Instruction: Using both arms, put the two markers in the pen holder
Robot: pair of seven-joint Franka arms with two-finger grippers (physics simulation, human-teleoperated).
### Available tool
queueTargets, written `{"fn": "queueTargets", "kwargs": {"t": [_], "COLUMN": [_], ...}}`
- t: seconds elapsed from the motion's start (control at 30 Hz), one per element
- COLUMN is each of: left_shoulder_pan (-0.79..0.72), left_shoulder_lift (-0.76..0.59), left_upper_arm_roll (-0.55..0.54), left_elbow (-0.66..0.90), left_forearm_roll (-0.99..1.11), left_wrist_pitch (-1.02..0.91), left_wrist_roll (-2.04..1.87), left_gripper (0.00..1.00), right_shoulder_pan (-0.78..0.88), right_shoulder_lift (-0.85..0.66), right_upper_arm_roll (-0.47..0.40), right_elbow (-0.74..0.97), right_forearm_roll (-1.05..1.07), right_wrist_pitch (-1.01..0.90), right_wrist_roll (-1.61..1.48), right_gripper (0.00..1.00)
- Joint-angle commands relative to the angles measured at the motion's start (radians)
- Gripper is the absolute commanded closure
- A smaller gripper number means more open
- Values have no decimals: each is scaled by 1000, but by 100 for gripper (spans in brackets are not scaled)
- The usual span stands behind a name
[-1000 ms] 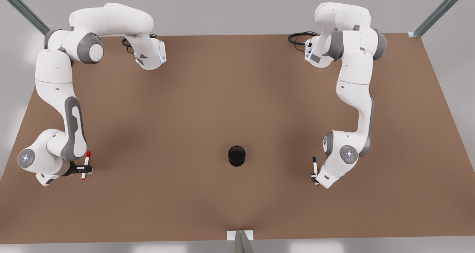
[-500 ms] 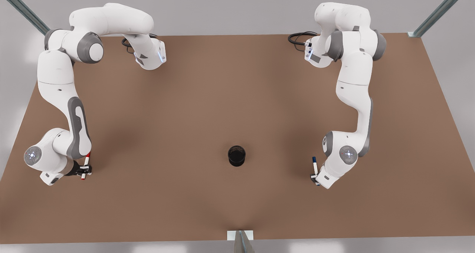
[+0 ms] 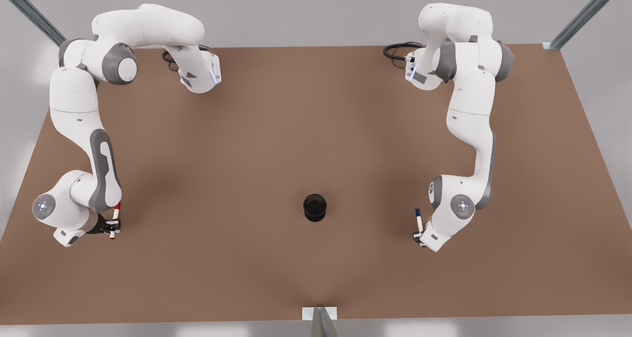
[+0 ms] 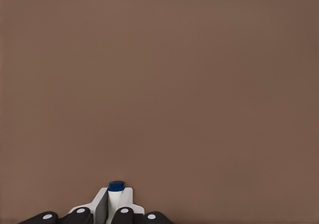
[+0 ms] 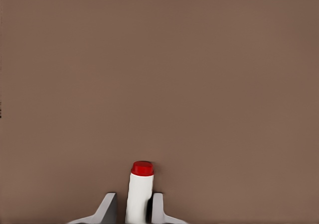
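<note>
From the front, the black pen holder (image 3: 315, 207) stands mid-table (image 3: 276, 139). Left wrist view: the left gripper (image 4: 114, 204) clamps the blue-capped marker (image 4: 115, 191). Right wrist view: the right gripper's fingers are on either side of the red-capped marker (image 5: 139, 189).

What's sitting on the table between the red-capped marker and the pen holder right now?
Nothing. In the front view, bare brown table runs from the red-capped marker, between the right gripper's fingers, to the pen holder.
</note>
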Motion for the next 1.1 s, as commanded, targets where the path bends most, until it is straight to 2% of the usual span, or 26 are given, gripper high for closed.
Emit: {"fn": "queueTargets", "kwargs": {"t": [0.0, 0.07, 0.27, 0.37, 0.4, 0.43, 0.47, 0.57, 0.63, 0.7, 0.77, 0.83, 0.87, 0.97, 1.07], "left_shoulder_pan": [0, 0, -12, -47, -67, -87, -119, -126, -126, -124, -126, -120, -126, -172, -172], "left_shoulder_lift": [-1, -3, -49, -160, -237, -271, -302, -342, -339, -326, -320, -297, -270, -199, -184], "left_upper_arm_roll": [0, 0, 0, 0, 0, -2, -14, -111, -192, -304, -367, -420, -447, -447, -447], "left_elbow": [0, 1, 1, 1, 1, 3, 24, 58, 130, 146, 144, 142, 136, 119, 95], "left_forearm_roll": [-12, -12, -14, -12, -9, -9, -14, -64, -66, -92, -196, -213, -267, -267, -267], "left_wrist_pitch": [-2, -4, -54, -208, -315, -364, -418, -420, -412, -257, -93, 31, 154, 402, 455], "left_wrist_roll": [16, 18, 16, 16, 22, 25, 25, 8, 30, 258, 649, 791, 900, 1024, 1065], "left_gripper": [79, 79, 79, 79, 79, 79, 79, 79, 79, 79, 79, 79, 79, 79, 79], "right_shoulder_pan": [0, 0, 3, 2, 2, 2, 5, 22, 39, 80, 80, 80, 82, 82, 89], "right_shoulder_lift": [-1, -1, -3, -3, -3, -3, -4, -58, -152, -277, -346, -380, -388, -408, -426], "right_upper_arm_roll": [0, 0, 0, 0, 0, 0, 5, 14, 34, 78, 166, 238, 281, 360, 471], "right_elbow": [2, 3, 2, 0, 2, 3, 8, 54, 54, 52, 48, 40, 42, 40, 32], "right_forearm_roll": [1, 1, 1, 1, 1, 1, 1, 1, 3, 3, 3, 3, 1, 1, -72], "right_wrist_pitch": [-1, -1, -1, 1, 1, -1, -4, -129, -211, -344, -387, -389, -383, -384, -387], "right_wrist_roll": [-34, -34, -33, -34, -40, -39, -36, -26, 9, 145, 250, 323, 353, 422, 558], "right_gripper": [57, 62, 67, 67, 72, 73, 73, 74, 74, 74, 74, 73, 73, 73, 73]}}
